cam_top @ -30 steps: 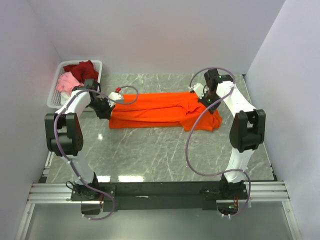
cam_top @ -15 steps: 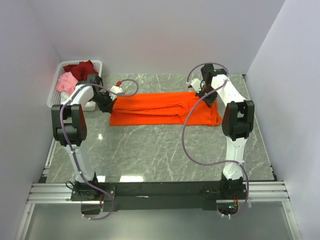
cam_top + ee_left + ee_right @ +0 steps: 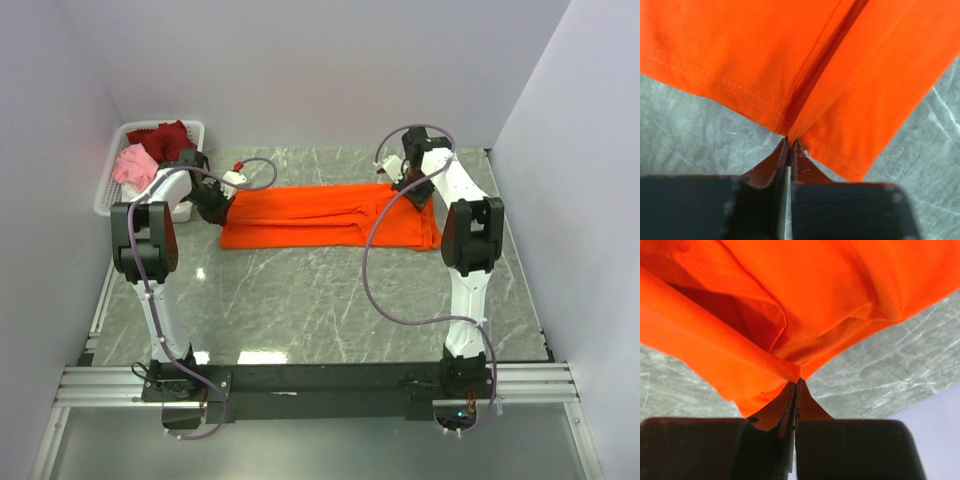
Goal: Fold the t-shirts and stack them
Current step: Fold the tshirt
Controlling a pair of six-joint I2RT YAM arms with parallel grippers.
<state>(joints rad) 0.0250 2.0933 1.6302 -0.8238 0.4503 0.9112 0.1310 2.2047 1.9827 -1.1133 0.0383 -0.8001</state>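
Note:
A bright orange t-shirt [image 3: 320,215] lies stretched left to right across the far half of the table, folded lengthwise. My left gripper [image 3: 224,203] is at its left end, shut on the hemmed edge [image 3: 789,140] where two layers meet. My right gripper [image 3: 395,188] is at the right end, shut on a bunched fold of the orange cloth [image 3: 797,381], which hangs in loose layers in front of it. A dark red t-shirt [image 3: 162,136] and a pink t-shirt [image 3: 132,163] lie heaped in the basket.
The white slotted basket [image 3: 106,198] stands at the back left corner against the wall. Walls close in the table at the back and both sides. Grey marble tabletop [image 3: 320,300] shows between the shirt and the arm bases.
Both arms have swung toward the back of the table with the shirt's ends in their grip. The orange shirt has been drawn straighter and flatter, and its right end is less bunched.

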